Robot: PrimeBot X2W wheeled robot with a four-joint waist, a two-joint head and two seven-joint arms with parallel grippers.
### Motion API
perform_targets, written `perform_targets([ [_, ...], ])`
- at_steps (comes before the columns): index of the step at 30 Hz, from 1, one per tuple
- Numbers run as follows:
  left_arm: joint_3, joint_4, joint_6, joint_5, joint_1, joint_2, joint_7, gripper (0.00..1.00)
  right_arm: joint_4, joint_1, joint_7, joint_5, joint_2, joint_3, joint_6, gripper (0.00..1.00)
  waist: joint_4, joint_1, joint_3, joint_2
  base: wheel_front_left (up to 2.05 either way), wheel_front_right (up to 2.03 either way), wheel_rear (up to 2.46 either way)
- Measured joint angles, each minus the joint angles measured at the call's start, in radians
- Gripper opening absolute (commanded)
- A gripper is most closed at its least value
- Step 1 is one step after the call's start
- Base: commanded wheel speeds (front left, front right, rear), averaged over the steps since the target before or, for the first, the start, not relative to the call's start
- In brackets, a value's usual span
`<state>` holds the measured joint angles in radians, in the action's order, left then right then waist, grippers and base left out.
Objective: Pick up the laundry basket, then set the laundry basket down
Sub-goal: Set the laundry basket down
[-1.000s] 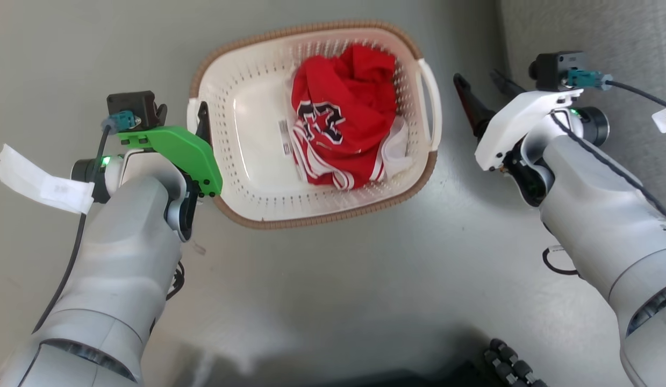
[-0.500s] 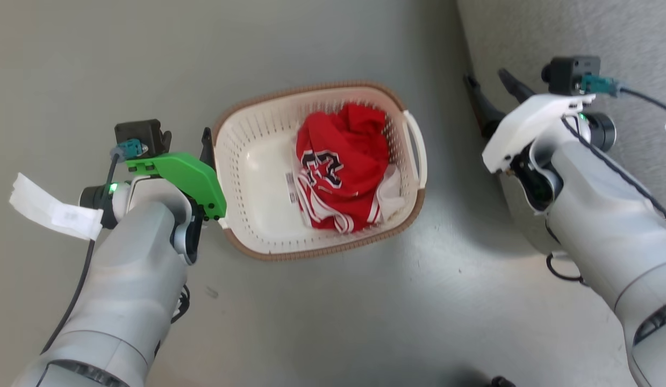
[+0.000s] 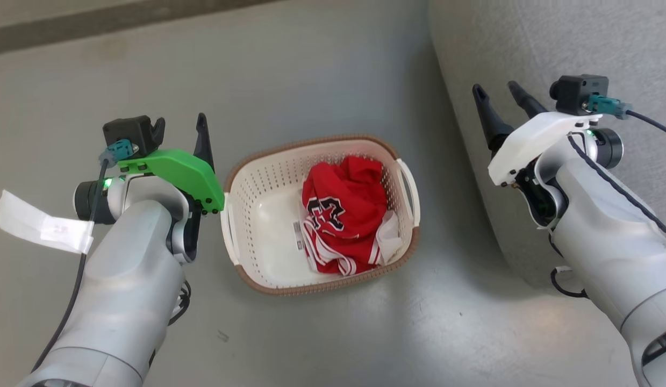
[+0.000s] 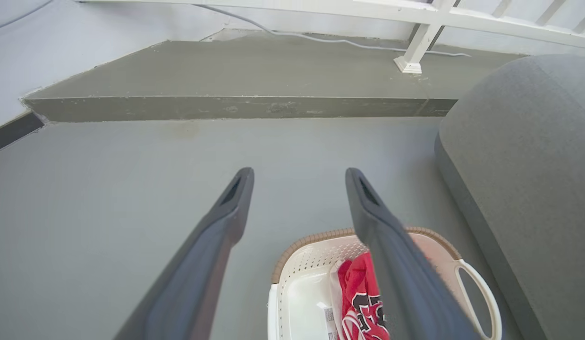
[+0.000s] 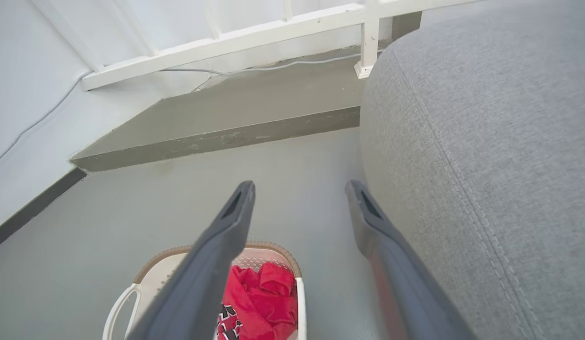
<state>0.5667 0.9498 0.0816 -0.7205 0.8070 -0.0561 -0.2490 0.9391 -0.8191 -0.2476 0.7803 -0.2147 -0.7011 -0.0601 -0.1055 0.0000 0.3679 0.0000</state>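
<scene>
**Both jaws spread and empty, basket on the floor between the arms**

The laundry basket (image 3: 256, 224) stands upright on the grey floor (image 3: 311, 70), between the two arms in the head view. A crumpled red jersey (image 3: 343, 212) with white trim lies in its right half. The left half shows the bare bottom.

The left jaws are spread wide and grasp nothing. In the left wrist view the two dark fingers (image 4: 220, 231) stand well apart with only floor between their tips. The basket (image 4: 297, 293) lies low between them, partly behind the right-hand finger. In the head view the green wrist cover (image 3: 177, 172) sits just beside the basket's left loop handle (image 3: 227, 228). Whether cover and handle touch cannot be told. The visible fingertip (image 3: 201, 126) points past the rim, clear of it.

The right jaws are likewise released and empty. Their fingers (image 3: 486, 115) are parted, well apart from the right loop handle (image 3: 409, 191). They show against the edge of a grey sofa (image 3: 526, 43). In the right wrist view the fingers (image 5: 228, 231) frame bare floor, with the basket (image 5: 153, 276) low at the left and the sofa (image 5: 486, 141) at the right.
</scene>
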Motion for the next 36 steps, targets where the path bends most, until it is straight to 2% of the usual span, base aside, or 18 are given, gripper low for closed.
perform_targets([
  [14,-0.113,-0.239,0.017,0.118,-0.127,-0.034,-0.003,1.0,-0.177,0.088,-0.003,-0.128,-0.02,0.102,0.055,1.0,-0.006,0.0,-0.132,0.0,0.0,0.0,0.0],
  [23,-0.151,-0.356,0.026,0.196,-0.256,-0.049,-0.003,1.0,-0.288,0.196,-0.003,-0.202,-0.021,0.157,0.09,1.0,-0.011,0.0,-0.206,0.0,0.0,0.0,0.0],
  [36,-0.213,-0.468,0.035,0.26,-0.468,-0.051,-0.003,1.0,-0.393,0.384,-0.003,-0.268,-0.004,0.205,0.114,1.0,-0.011,0.0,-0.294,0.0,0.0,0.0,0.0],
])
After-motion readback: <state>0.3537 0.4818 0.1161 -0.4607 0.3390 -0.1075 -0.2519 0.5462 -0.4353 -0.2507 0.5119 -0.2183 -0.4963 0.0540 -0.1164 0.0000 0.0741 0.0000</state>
